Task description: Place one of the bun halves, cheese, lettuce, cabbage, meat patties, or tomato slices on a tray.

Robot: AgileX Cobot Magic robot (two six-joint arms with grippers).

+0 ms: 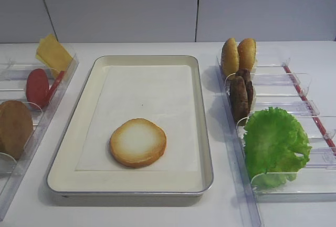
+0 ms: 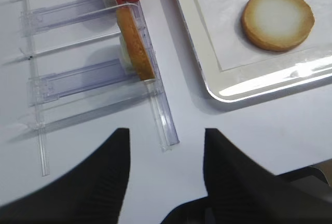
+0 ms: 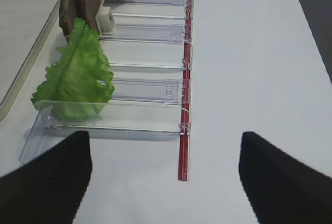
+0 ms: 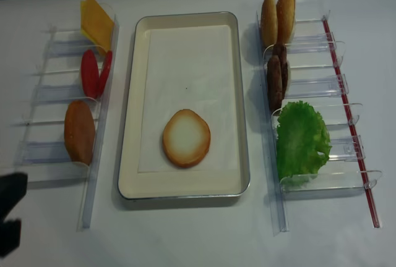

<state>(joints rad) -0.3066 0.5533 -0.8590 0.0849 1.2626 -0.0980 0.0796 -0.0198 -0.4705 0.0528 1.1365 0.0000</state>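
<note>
Since the bun half already lies flat on the tray liner, near its front edge, placing looks done — next move prob. retreat or fetch another item. Left end effector hangs empty w/ fingers apart over the worktop by the rack; right end effector wide apart, empty — near the lettuce.

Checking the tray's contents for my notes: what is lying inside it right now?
Inside the tray, on its white paper liner, lies one bun half, pale cut face up, near the front edge. Nothing else shows on the liner; what lies beneath the liner is covered.
</note>
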